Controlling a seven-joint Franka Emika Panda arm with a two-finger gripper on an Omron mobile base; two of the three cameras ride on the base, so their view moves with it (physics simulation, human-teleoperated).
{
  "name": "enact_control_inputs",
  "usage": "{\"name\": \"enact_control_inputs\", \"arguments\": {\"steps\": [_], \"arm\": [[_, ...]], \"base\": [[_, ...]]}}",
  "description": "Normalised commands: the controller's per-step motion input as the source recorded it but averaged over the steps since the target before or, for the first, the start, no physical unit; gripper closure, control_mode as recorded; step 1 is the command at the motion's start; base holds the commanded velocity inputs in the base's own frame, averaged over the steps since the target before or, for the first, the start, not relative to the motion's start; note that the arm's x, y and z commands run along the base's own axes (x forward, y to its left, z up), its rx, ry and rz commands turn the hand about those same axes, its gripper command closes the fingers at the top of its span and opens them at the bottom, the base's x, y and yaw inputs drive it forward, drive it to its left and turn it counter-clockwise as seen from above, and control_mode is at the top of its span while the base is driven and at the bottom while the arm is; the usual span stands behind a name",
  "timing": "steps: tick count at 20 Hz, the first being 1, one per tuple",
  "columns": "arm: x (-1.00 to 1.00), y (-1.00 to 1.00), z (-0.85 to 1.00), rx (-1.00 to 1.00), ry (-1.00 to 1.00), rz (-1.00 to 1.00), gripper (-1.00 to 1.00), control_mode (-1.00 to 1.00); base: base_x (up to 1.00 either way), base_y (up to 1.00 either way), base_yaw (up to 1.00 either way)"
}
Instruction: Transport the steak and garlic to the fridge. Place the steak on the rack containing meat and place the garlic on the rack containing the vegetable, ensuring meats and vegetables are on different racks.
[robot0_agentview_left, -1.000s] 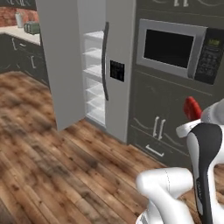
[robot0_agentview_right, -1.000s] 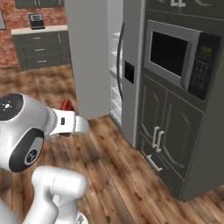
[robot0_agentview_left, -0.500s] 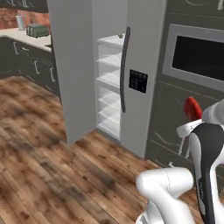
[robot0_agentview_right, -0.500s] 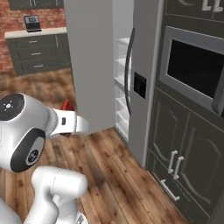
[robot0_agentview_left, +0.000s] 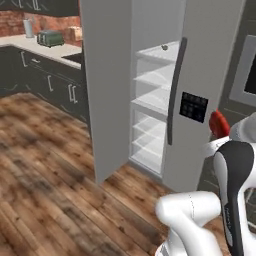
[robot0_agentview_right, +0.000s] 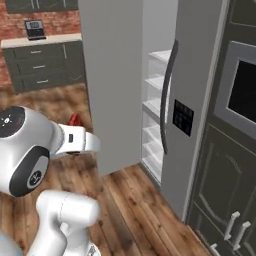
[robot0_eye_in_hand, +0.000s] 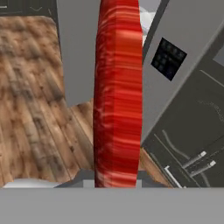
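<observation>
Hand view puts the steak (robot0_eye_in_hand: 118, 94) right up the middle of the frame, a tall red slab standing on edge, its lower end pinched between the fingers at the bottom centre. Behind it the fridge (robot0_eye_in_hand: 175, 78) runs up the right half, its black dispenser panel (robot0_eye_in_hand: 168, 59) in the upper right, and the wood floor (robot0_eye_in_hand: 30, 96) spreads over the left. In the left base view the steak (robot0_agentview_left: 218, 123) peeks out as a red lump at the right edge, just above the white arm, level with the dispenser panel (robot0_agentview_left: 193, 106). The fridge (robot0_agentview_left: 210, 60) has its left door (robot0_agentview_left: 107, 85) swung open, and the white shelves (robot0_agentview_left: 152, 102) inside stack down the centre of the frame; a small dark item (robot0_agentview_left: 164, 48) sits on the top shelf, too small to name. A counter (robot0_agentview_left: 45, 50) in the upper left carries a toaster (robot0_agentview_left: 50, 38). In the right base view a sliver of the steak (robot0_agentview_right: 75, 119) shows at centre left, above the arm's wrist.
</observation>
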Motion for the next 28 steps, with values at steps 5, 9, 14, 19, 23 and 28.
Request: {"name": "enact_control_inputs", "arguments": {"steps": [5,9,14,19,23,28], "arm": [[0.00,0.00,0.00,0.00,0.00,0.00,1.00,1.00],[0.00,0.00,0.00,0.00,0.00,0.00,1.00,1.00],[0.00,0.00,0.00,0.00,0.00,0.00,1.00,1.00],[0.00,0.00,0.00,0.00,0.00,0.00,1.00,1.00],[0.00,0.00,0.00,0.00,0.00,0.00,1.00,1.00],[0.00,0.00,0.00,0.00,0.00,0.00,1.00,1.00]], "base": [[1.00,0.00,-0.17],[0.77,0.15,-0.17],[0.42,0.57,-0.25],[0.10,0.54,-0.37],[0.00,0.55,-0.40],[-0.02,0.70,-0.36]]}}
